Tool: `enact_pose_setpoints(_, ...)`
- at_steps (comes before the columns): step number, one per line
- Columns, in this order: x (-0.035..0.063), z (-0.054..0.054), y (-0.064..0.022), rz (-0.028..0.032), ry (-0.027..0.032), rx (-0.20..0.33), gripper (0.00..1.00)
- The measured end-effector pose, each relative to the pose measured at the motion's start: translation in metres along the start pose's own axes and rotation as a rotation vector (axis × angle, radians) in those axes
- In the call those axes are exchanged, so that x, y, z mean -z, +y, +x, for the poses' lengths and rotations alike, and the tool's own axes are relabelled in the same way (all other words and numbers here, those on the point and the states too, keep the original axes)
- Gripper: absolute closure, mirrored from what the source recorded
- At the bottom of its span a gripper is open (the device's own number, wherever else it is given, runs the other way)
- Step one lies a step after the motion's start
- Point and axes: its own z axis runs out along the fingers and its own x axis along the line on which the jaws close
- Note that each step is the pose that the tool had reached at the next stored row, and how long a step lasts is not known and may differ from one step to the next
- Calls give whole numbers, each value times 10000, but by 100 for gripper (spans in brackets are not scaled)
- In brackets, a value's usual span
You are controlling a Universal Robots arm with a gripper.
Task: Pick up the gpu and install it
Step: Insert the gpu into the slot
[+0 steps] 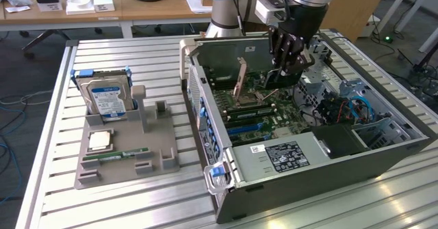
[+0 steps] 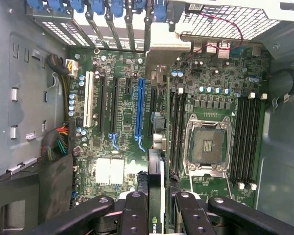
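Over the open computer case point(image 1: 309, 187), the graphics card point(image 2: 155, 188) is held by the gripper point(image 2: 157, 208).
Jaws are pinched on the card, which is hung edge-on above the motherboard point(image 2: 112, 93), near the blue slot point(image 2: 139, 107).

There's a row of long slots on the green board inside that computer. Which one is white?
The white slot at the end of the row, beside the bundle of coloured wires; the rest are black, except one blue slot.
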Motion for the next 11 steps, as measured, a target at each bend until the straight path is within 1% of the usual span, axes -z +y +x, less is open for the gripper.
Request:
enact_pose_setpoints(7, -18, 0, 2, -1, 1, 24, 74)
enact_pose_setpoints(11, -59, 1, 3, -1, 0, 54, 74)
